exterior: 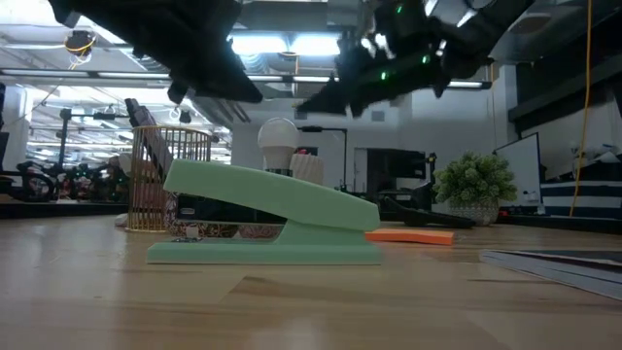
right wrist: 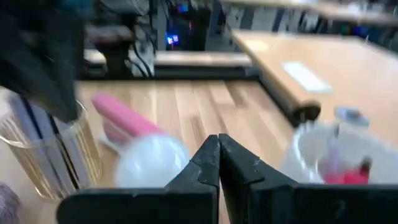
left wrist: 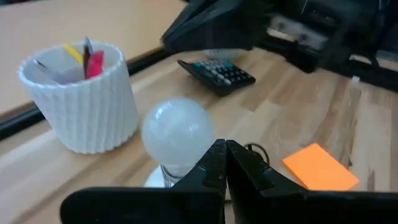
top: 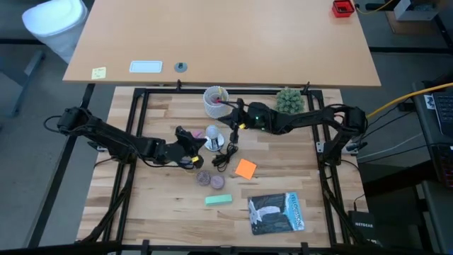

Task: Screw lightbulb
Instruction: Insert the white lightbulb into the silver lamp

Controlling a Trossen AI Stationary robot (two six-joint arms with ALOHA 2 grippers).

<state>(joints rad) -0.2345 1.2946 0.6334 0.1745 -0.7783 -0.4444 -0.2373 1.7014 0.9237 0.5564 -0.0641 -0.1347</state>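
Observation:
The lightbulb [left wrist: 177, 134], white and round, stands upright with its narrow base down on a round socket disc [top: 212, 144] near the table's middle; it also shows in the low view [exterior: 279, 142]. My left gripper [left wrist: 225, 152] is shut, hovering close beside the lightbulb on its left [top: 198, 144]. My right gripper [right wrist: 217, 149] is shut too, raised just right of and beyond the lightbulb [top: 232, 129]. Neither has anything between its fingers. A black cord [top: 225, 157] lies by the disc.
Close behind the bulb stands a white ribbed cup of pens [left wrist: 81, 96]. Nearby are a black calculator [left wrist: 217, 73], a gold wire holder [exterior: 160, 175], an orange note pad [top: 245, 168], a green stapler [top: 219, 200], a booklet [top: 276, 212] and a small plant [top: 289, 100].

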